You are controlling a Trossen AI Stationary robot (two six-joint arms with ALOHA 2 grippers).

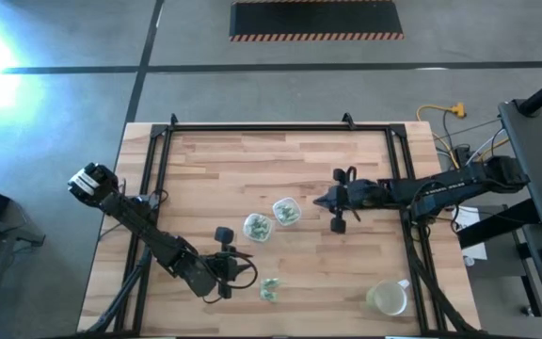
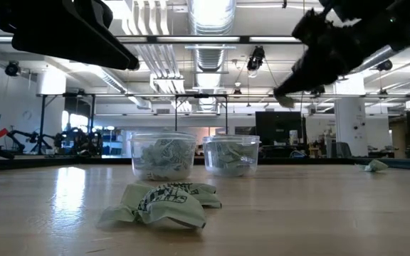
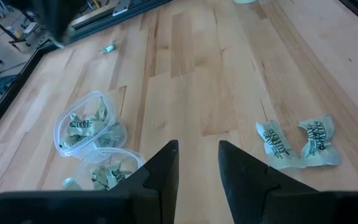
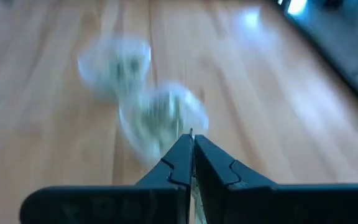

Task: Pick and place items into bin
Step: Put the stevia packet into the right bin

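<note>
Two pale green-and-white wrapper items lie side by side near the table's near edge, large in the low view and the left wrist view. Two small clear tubs at mid-table hold more items. My left gripper hovers open left of the loose items, pointing toward the table's right. My right gripper is shut just right of the tubs, raised above the table, with a pale sliver between its fingertips. Another single item lies far off. My right gripper is shut with a thin pale sliver showing between its fingertips, and a small pale piece shows at its tip in the low view. It looks like an item pinched at the fingertips and lifted clear of the table; which part it holds I cannot tell.
A yellowish-white mug stands near the table's near right corner. A black frame runs along the table's edges. Bare wood lies beyond the tubs toward the far edge and on the table's left.
</note>
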